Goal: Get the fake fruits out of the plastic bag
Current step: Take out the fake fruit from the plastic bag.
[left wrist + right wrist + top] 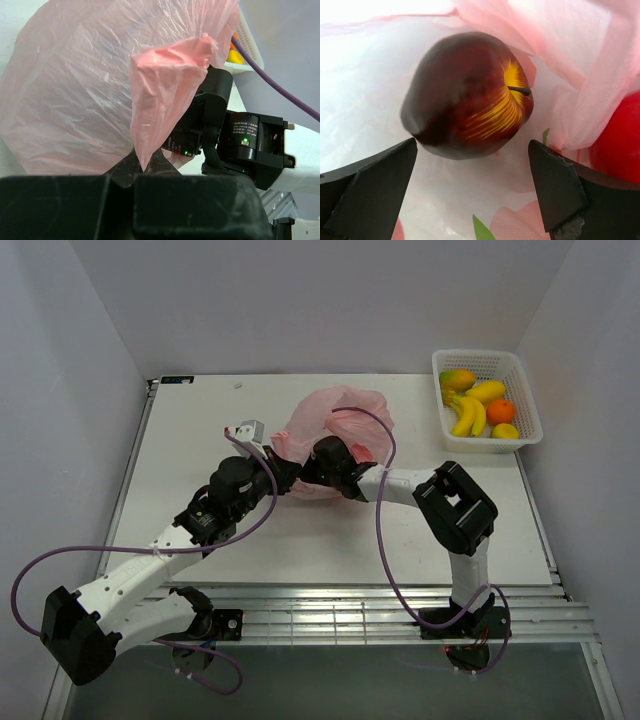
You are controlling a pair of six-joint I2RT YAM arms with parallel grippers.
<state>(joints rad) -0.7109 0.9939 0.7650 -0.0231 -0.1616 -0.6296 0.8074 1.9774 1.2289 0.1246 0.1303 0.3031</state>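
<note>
From above, my left gripper [283, 470] sits at the near-left edge of the plastic bag [340, 420], which lies crumpled in the middle of the table [200, 440]. My right gripper [335, 468] is pushed into the bag's mouth from the right. Some fake fruits [478, 405] already lie in the white basket [528, 400] at the far right corner, well apart from the bag, with bare table between them for carrying a fruit across.

At my left wrist, the gripper is clamped tight on a fold [165, 90] of the bag's rim. I judge this grip lifts the mouth and holds it wide for the other arm. My right arm [250, 145] stands just beside that fold, so room there is tight.

At my right wrist, the jaws stand wide apart and hold nothing, one on each side of a dark red apple [467, 95] resting on the film inside the bag. A small gap shows on both sides. A red fruit [620, 145] lies just beyond my right finger, partly behind a pink fold, and I think closing here could catch film.
</note>
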